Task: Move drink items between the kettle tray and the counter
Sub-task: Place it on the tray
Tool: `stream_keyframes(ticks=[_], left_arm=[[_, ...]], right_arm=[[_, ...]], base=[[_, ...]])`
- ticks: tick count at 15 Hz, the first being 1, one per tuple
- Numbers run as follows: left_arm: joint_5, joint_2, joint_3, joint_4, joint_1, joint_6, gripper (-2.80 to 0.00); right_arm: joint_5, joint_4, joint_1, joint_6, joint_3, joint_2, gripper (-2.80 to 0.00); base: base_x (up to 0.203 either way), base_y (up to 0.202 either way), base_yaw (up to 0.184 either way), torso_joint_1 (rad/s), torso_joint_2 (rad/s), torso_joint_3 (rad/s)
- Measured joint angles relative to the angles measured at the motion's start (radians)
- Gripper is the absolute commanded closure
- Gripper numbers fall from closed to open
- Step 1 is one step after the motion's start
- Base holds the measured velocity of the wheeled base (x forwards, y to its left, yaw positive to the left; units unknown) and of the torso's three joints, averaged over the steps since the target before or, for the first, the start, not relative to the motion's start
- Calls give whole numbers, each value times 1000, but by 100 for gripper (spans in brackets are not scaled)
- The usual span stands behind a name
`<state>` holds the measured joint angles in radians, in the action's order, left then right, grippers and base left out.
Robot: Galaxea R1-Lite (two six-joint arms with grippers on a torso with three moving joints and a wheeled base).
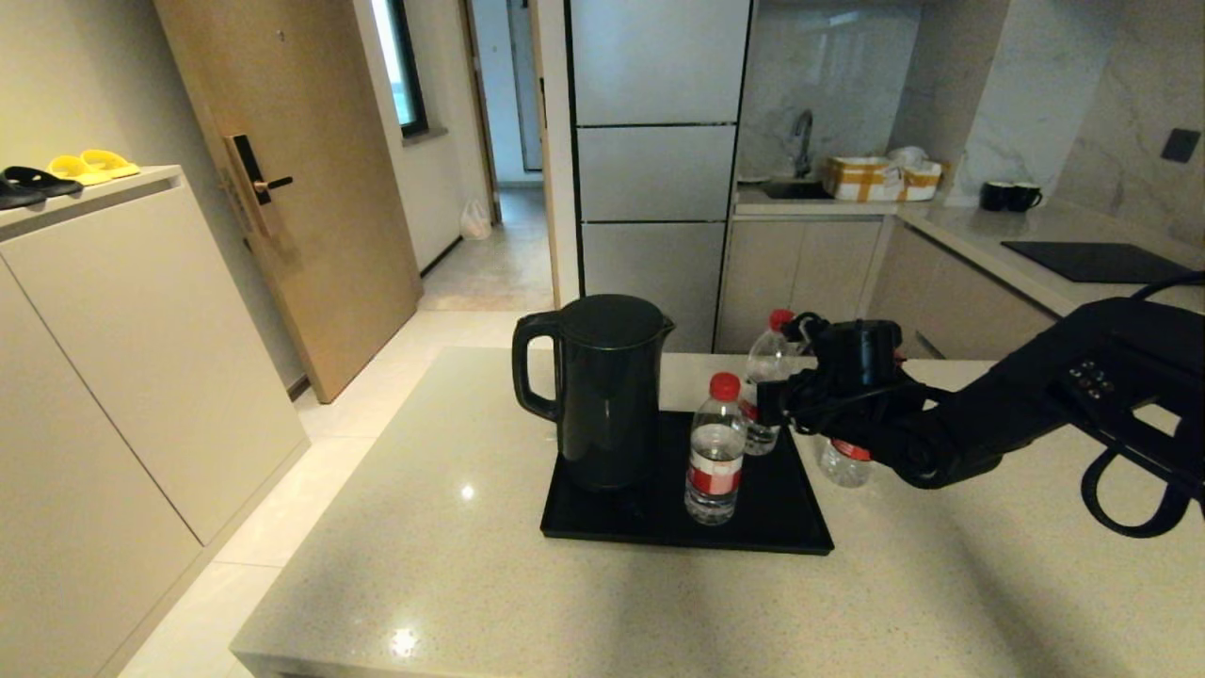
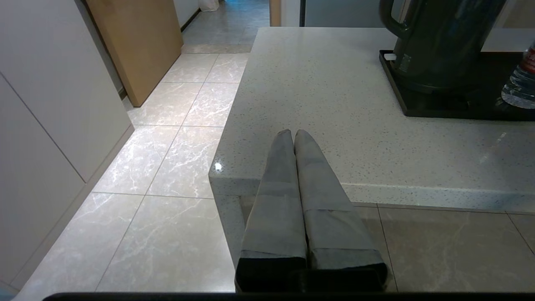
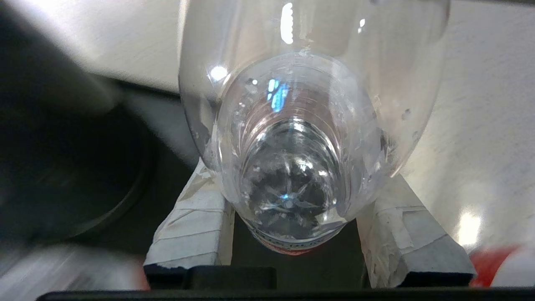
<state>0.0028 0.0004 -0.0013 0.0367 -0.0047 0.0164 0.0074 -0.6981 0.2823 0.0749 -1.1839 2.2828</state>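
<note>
The black kettle (image 1: 602, 395) stands on the kettle tray (image 1: 800, 537), which lies on the counter (image 1: 452, 565). Two drink items stand on that tray: one red-capped bottle (image 1: 714, 452) at the front and another bottle (image 1: 767, 372) at the back right. My right gripper (image 1: 833, 428) reaches in from the right, shut on the back right bottle; a third bottle (image 1: 844, 466) stands just past the tray's right rim, on the counter. In the right wrist view the held bottle (image 3: 309, 83) fills the space between the white taped fingers (image 3: 196, 217). My left gripper (image 2: 294, 133) is shut and empty, low by the counter's near left corner.
Two black mugs (image 1: 1007, 196) and a flush black cooktop (image 1: 1097, 261) are on the far side counter at the right. A cardboard box (image 1: 880, 177) sits by the sink. A wooden door (image 1: 301, 188) and a pale cabinet (image 1: 122, 358) stand to the left across tiled floor.
</note>
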Motion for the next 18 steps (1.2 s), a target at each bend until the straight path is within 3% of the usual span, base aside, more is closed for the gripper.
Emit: stream_keyframes(ticks=[9,11,17,18], left_arm=[[0,0,0,0,0,0,0],[0,0,0,0,0,0,0],[0,0,0,0,0,0,0],[0,0,0,0,0,-1,0]], right_arm=[[-46,57,33,-18,-192,118,0],[-82,51,48,-46,-208,142,0],[-87,48,87,-50,-209,165,0],[-89,47,88,-50,-206,166,-280]], base=[[0,0,0,0,0,0],[0,0,0,0,0,0],[0,0,0,0,0,0],[0,0,0,0,0,0]])
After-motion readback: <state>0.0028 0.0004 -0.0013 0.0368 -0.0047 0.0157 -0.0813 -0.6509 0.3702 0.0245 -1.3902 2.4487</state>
